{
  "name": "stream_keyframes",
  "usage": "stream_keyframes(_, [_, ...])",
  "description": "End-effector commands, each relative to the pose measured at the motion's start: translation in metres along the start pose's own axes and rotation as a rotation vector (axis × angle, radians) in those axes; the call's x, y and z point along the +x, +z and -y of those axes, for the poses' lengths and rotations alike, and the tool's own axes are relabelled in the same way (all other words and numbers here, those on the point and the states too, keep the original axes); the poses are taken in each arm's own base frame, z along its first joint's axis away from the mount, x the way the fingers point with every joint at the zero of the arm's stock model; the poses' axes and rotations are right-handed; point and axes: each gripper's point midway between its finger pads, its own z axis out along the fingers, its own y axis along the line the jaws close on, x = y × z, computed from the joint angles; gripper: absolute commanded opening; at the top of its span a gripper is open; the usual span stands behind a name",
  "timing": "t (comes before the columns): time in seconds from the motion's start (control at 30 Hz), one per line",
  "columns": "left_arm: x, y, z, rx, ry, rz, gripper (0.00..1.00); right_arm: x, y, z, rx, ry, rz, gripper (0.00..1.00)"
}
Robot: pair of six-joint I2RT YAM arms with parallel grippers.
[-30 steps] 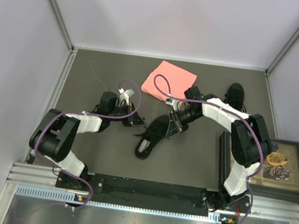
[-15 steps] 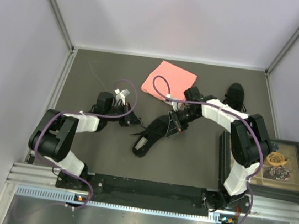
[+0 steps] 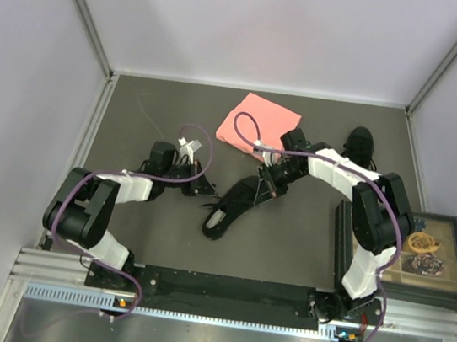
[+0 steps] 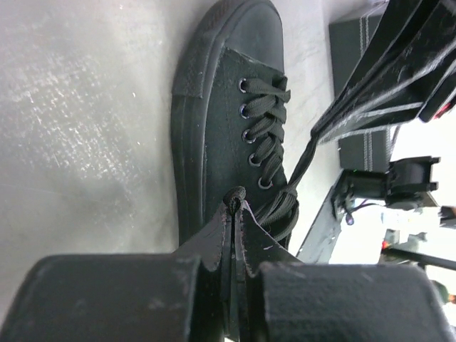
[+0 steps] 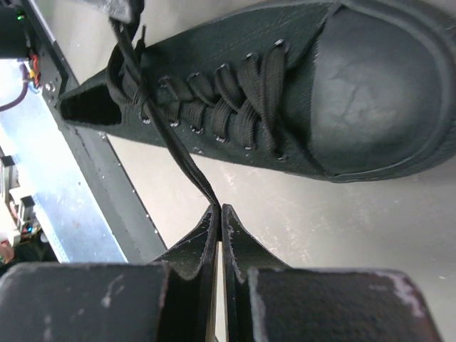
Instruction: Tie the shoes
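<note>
One black shoe [image 3: 232,206] lies mid-table, toe pointing to the back right; it also shows in the left wrist view [image 4: 228,107] and the right wrist view [image 5: 285,92]. My left gripper [image 3: 203,186] sits just left of it, shut on a bunched black lace [image 4: 236,198]. My right gripper [image 3: 266,185] is at the shoe's toe side, shut on the other lace [image 5: 187,162], which runs taut from the top eyelets to the fingertips [image 5: 226,214]. The second black shoe [image 3: 358,145] lies at the back right, behind the right arm.
A pink folded cloth [image 3: 257,121] lies behind the shoe. A dark framed box [image 3: 434,255] stands at the right edge. Metal rails [image 3: 93,41] and pale walls bound the dark mat. Purple cables loop over both arms.
My right gripper has drawn slightly back with its lace, pulling it taut. The shoe's heel has shifted slightly left. The left gripper has barely moved.
</note>
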Motion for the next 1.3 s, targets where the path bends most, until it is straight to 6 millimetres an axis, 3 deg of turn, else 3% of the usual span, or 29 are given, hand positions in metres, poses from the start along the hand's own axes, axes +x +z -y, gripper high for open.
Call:
stream_keyframes(0.0, [-0.01,-0.004,0.011,-0.015,0.129,0.021,0.0,-0.008,-0.011,0.016,0.082,0.022,-0.002,0.0])
stream_keyframes(0.23, [0.009,0.006,0.034,0.026,0.163,-0.032,0.0,-0.026,-0.015,0.025,0.139,0.013,0.016,0.0])
stream_keyframes(0.4, [0.013,0.013,0.049,0.058,0.161,-0.042,0.0,-0.046,-0.026,0.026,0.164,-0.009,0.057,0.0])
stream_keyframes(0.5, [0.009,0.015,0.053,0.064,0.156,-0.033,0.0,-0.046,-0.03,0.024,0.165,-0.009,0.055,0.0])
stream_keyframes(0.73, [0.007,0.021,0.062,0.072,0.155,-0.031,0.0,-0.037,-0.031,0.023,0.157,-0.003,0.035,0.0])
stream_keyframes(0.93, [0.01,0.019,0.045,0.012,0.148,-0.039,0.0,-0.02,-0.03,0.017,0.129,0.005,0.01,0.0])
stream_keyframes(1.17, [0.009,0.019,0.045,0.021,0.182,-0.045,0.0,0.002,-0.029,0.004,0.071,0.018,-0.011,0.0])
stream_keyframes(1.23, [0.008,0.019,0.049,0.04,0.199,-0.053,0.13,0.004,-0.029,-0.006,0.019,0.021,-0.017,0.05])
stream_keyframes(1.27, [0.008,0.018,0.05,0.042,0.204,-0.054,0.25,0.003,-0.031,-0.009,0.005,0.02,-0.012,0.2])
